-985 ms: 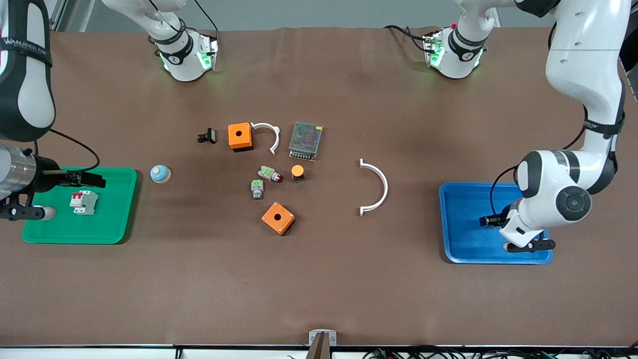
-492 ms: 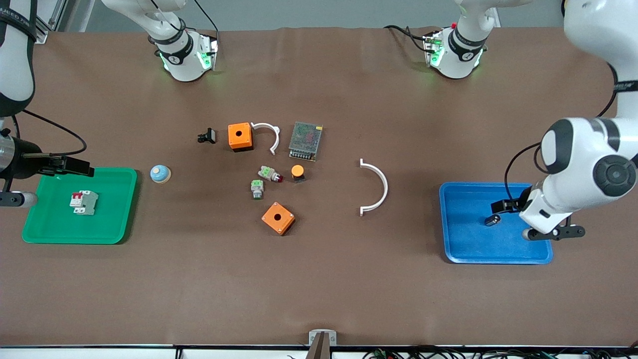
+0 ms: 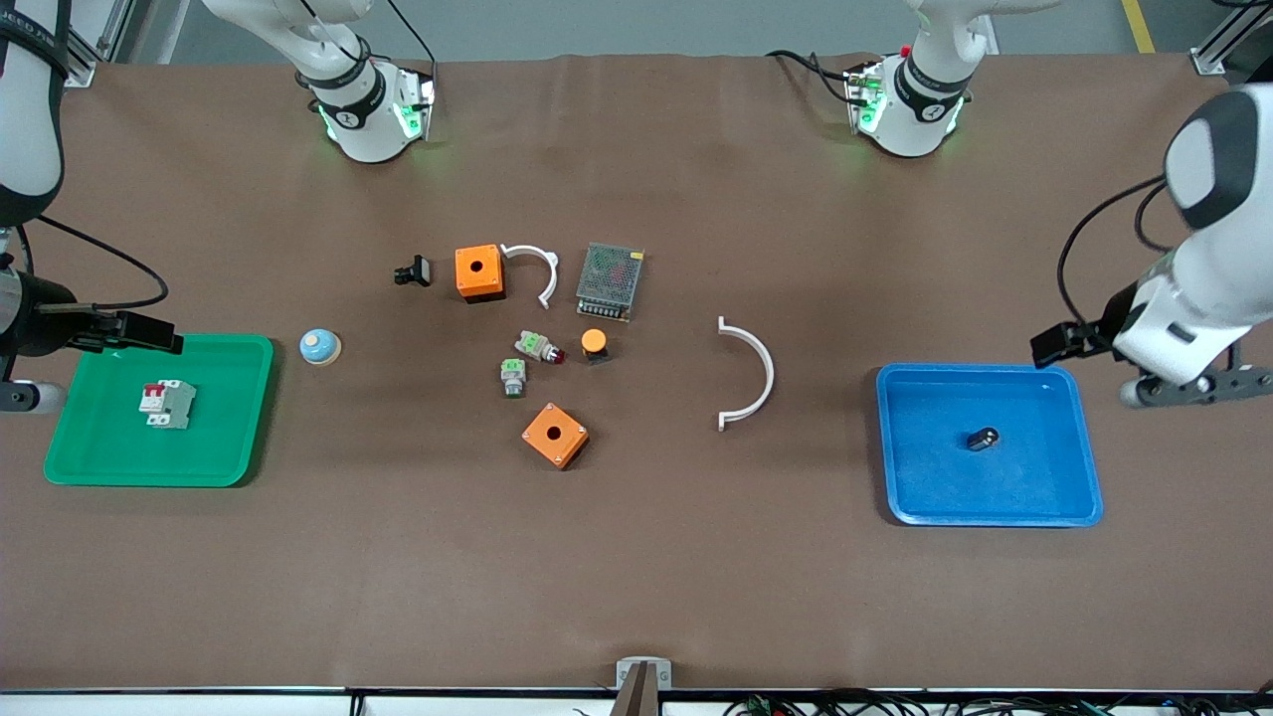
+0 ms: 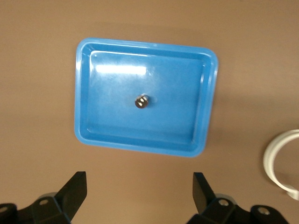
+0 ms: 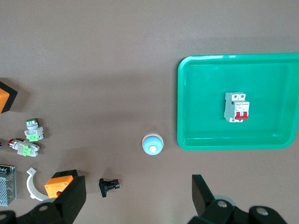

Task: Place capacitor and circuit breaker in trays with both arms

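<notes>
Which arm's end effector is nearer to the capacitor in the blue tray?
The left. The left end effector, open and empty, is up past the blue tray's edge, over bare table. The right end effector is beside the green tray at the right arm's end.

Robotics lab: two arms (image 3: 1208,249), sorting trays (image 3: 995,512)

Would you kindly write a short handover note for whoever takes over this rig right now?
Left tool: open, holding nothing, up over bare table beside the blue tray.
Right tool: open, holding nothing, up by the edge of the green tray.
Capacitor: lying in the blue tray, near its middle.
Circuit breaker: lying in the green tray.
Done: both parts sit in trays, released.
Left: nothing of the placing that shows; the arms only need parking.
</notes>
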`<control>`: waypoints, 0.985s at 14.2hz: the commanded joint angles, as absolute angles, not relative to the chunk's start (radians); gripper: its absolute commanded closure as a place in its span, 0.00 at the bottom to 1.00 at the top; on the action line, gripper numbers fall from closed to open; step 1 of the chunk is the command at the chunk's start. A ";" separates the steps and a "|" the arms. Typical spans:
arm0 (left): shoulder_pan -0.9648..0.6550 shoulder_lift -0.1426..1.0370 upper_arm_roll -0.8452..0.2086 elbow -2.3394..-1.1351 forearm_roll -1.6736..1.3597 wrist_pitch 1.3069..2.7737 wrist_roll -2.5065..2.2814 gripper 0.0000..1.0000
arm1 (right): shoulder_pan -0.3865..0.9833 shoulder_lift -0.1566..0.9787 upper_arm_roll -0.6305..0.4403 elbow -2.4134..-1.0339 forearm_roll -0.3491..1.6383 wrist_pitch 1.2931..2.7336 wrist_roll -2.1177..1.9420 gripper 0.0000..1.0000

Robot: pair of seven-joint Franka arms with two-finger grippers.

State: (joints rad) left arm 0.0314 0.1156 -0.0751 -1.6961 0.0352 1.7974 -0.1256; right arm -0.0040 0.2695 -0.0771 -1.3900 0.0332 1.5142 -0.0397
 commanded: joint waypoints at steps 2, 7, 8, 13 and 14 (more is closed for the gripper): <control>0.055 -0.018 -0.080 -1.717 -0.003 1.700 -0.066 0.00 | -0.008 0.278 -0.080 -1.359 0.020 1.499 -0.025 0.00; 0.054 -0.041 -0.071 -1.672 -0.003 1.683 -0.060 0.00 | -0.006 0.249 -0.081 -1.362 0.017 1.451 -0.020 0.00; 0.052 -0.041 -0.072 -1.660 -0.002 1.683 -0.064 0.00 | -0.009 0.232 -0.081 -1.376 0.020 1.447 -0.020 0.00; 0.044 -0.034 -0.081 -1.572 -0.011 1.629 -0.077 0.00 | -0.009 0.097 -0.083 -1.491 0.020 1.465 -0.032 0.00; 0.046 -0.034 -0.081 -1.551 -0.023 1.612 -0.075 0.00 | -0.008 0.071 -0.081 -1.514 0.020 1.471 -0.034 0.00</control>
